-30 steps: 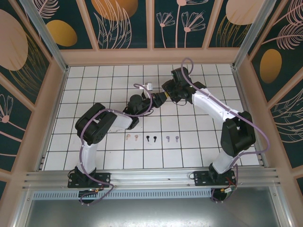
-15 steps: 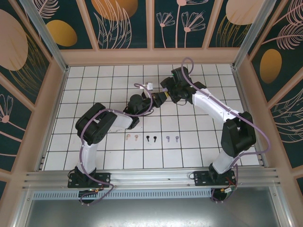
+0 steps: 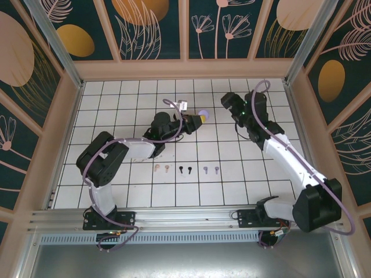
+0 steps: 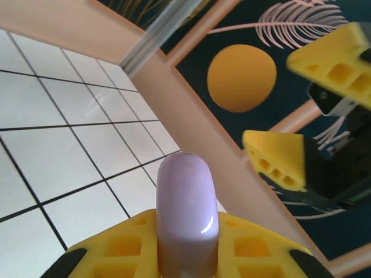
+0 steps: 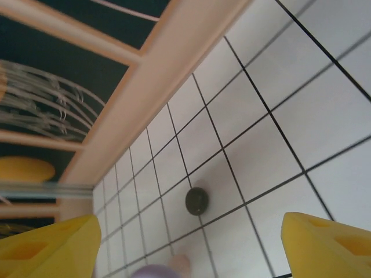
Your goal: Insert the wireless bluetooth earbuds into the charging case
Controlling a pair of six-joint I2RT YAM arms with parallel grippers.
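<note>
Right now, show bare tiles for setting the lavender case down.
Free: back-left tiles between left arm and left wall; the strip between earbuds and near rail. Crowded: mid-back, around left gripper, lavender case and right gripper.

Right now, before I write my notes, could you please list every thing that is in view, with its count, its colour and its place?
pink earbuds: two, pink, left end of a row on the floor near the arms' bases
black earbuds: two, black, middle of that row
lavender earbuds: two, lavender, right end of that row
lavender case: one, lavender, clamped in the left claw
dark case: one, dark, lying on a tile
tiled floor: one, white with dark lines
walls: dark teal with a plant pattern, around the floor
left claw: one, yellow fingers, shut on the lavender case
right claw: one, yellow fingers, open, holding nothing
</note>
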